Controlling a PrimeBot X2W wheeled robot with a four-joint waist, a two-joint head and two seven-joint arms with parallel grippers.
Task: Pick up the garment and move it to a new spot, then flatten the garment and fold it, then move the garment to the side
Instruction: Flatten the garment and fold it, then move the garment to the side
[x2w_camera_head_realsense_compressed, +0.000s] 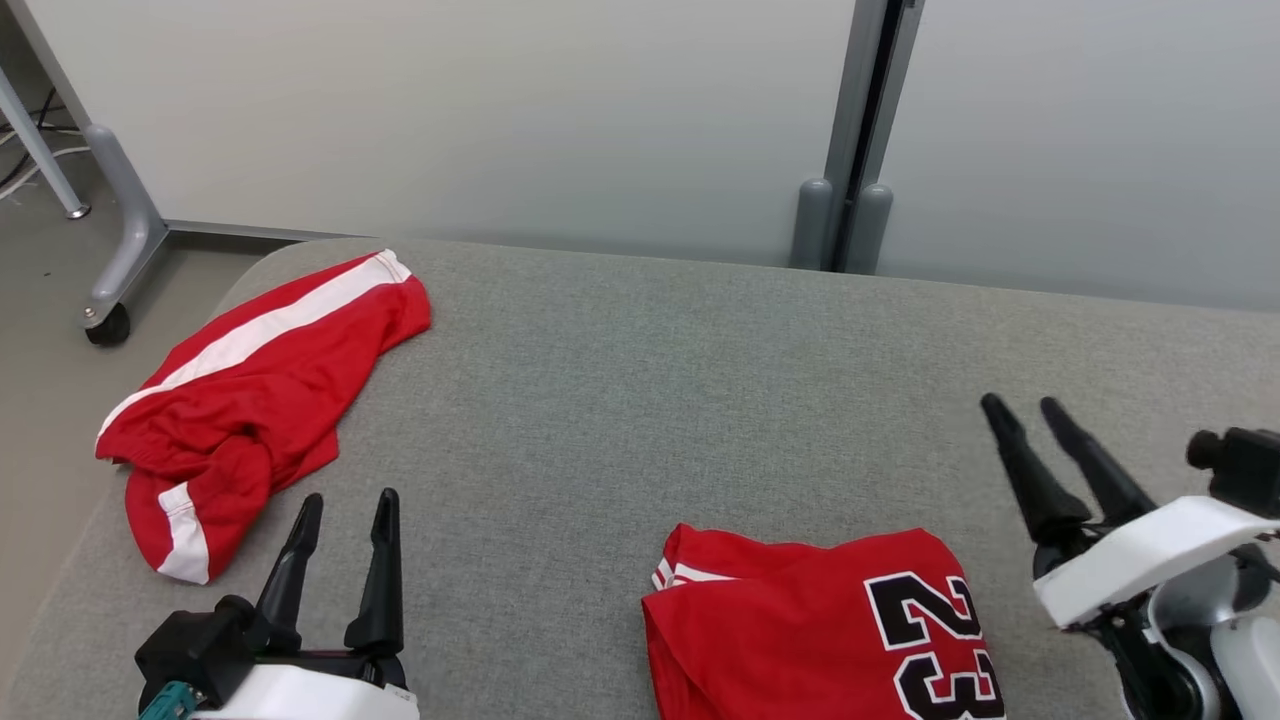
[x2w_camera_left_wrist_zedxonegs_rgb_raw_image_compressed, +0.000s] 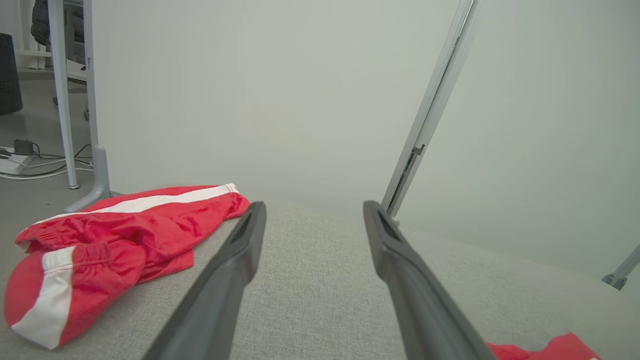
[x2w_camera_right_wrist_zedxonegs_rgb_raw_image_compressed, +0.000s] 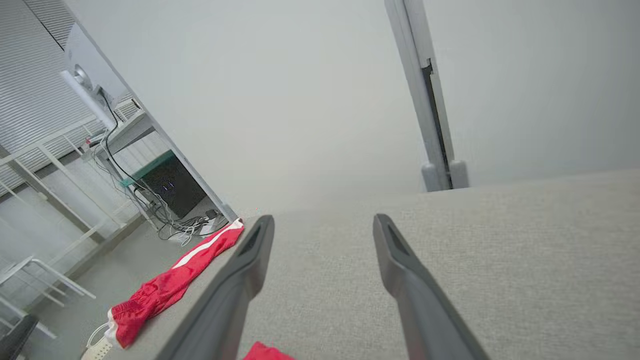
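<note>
Pale partition panels (x2w_camera_head_realsense_compressed: 500, 100) stand behind a desk (x2w_camera_head_realsense_compressed: 640, 380) covered in grey woven cloth. In the head view, a red jersey (x2w_camera_head_realsense_compressed: 800, 620) with a black "23" lies folded and flat at the near edge. It sits just left of the right claw (x2w_camera_head_realsense_compressed: 1021, 403), whose dark fingers are spread and empty. Glossy red shorts (x2w_camera_head_realsense_compressed: 250, 400) with a white side stripe lie crumpled at the far left corner, their long axis slanting away and rightward. They are just ahead and left of the left claw (x2w_camera_head_realsense_compressed: 350, 498), also spread and empty.

From the left wrist, the shorts (x2w_camera_left_wrist_zedxonegs_rgb_raw_image_compressed: 125, 230) bunch in soft folds left of the parted fingers, with bare cloth between the fingers.

From the right wrist, a jersey corner (x2w_camera_right_wrist_zedxonegs_rgb_raw_image_compressed: 265, 352) peeks in below the fingers, and the shorts are well apart.

I'd judge the right arm is nearer for shifting the jersey aside.
</note>
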